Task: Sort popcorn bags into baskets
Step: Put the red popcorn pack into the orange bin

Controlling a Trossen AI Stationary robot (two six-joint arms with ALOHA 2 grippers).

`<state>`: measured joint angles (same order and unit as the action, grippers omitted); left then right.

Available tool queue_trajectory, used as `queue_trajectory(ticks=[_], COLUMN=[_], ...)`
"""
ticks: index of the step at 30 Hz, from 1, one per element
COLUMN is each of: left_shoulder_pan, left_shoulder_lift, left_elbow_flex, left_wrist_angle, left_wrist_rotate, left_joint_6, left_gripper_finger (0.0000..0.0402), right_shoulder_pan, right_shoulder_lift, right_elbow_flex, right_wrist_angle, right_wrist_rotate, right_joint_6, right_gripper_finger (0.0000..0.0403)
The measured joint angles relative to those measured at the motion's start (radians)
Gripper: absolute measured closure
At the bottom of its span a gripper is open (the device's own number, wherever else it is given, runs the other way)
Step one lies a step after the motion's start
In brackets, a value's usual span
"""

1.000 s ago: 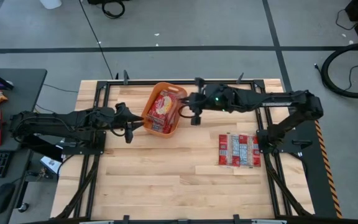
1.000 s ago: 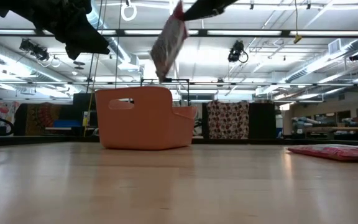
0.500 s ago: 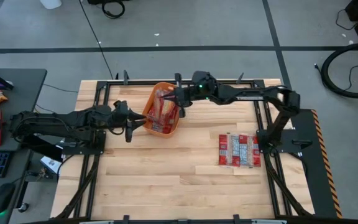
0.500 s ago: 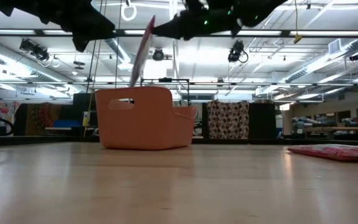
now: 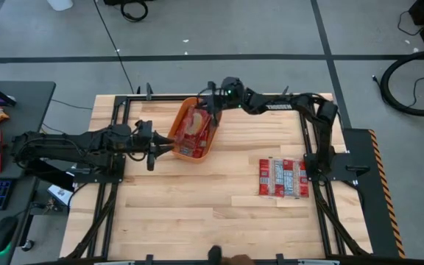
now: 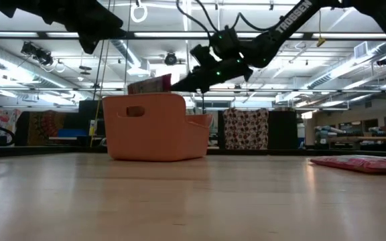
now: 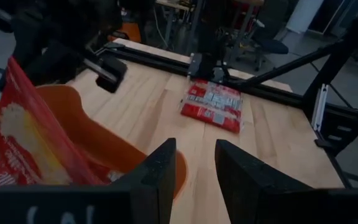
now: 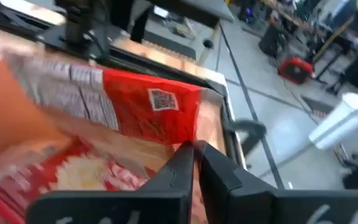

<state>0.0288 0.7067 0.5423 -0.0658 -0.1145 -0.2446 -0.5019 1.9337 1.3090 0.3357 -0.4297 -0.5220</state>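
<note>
Two pincers are working at the orange basket (image 5: 193, 131). Right pincer (image 5: 210, 101) is reaching over the basket's far rim, fingers almost pressed together, pinching a popcorn bag (image 8: 142, 112) by its edge; the bag is leaning over the basket interior, its top showing above the rim in the low view (image 6: 149, 85). Left pincer (image 5: 153, 149) is sitting just beside the basket's near-left side, fingers spread, holding nothing. More red bags are lying inside the basket. Remaining bags (image 5: 283, 177) are lying flat in a row on the tabletop (image 5: 197, 213), well apart to the right.
</note>
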Motion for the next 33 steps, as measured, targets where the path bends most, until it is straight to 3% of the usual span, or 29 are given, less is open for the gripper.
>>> queue_trajectory(ticks=[10, 15, 17, 19, 25, 33], left_shoulder_pan=[0.0, 0.0, 0.0, 0.0, 0.0, 0.0], left_shoulder_lift=[0.0, 0.0, 0.0, 0.0, 0.0, 0.0], left_elbow_flex=[0.0, 0.0, 0.0, 0.0, 0.0, 0.0], left_wrist_angle=[-0.015, -0.046, -0.06, -0.071, -0.066, -0.063], left_wrist_rotate=[0.0, 0.0, 0.0, -0.001, -0.004, -0.004], left_joint_6=[-0.006, -0.007, -0.007, -0.007, -0.001, 0.101], left_gripper_finger=[0.0285, 0.0285, 0.0285, 0.0285, 0.0285, 0.0285], right_shoulder_pan=[-0.1, -0.079, -0.06, -0.033, 0.075, 0.351], right_shoulder_lift=[-0.003, -0.073, -0.124, -0.172, -0.268, -0.284], right_elbow_flex=[0.0, 0.0, 0.0, 0.001, 0.002, 0.001], right_wrist_angle=[-0.152, -0.29, -0.386, -0.522, -0.904, -1.262], right_wrist_rotate=[0.043, 0.38, 0.466, 0.449, 0.243, 0.372], right_joint_6=[-0.022, -0.024, -0.02, 0.002, 0.182, 0.479], right_gripper_finger=[0.0302, 0.0277, 0.0276, 0.0277, 0.0275, 0.0277])
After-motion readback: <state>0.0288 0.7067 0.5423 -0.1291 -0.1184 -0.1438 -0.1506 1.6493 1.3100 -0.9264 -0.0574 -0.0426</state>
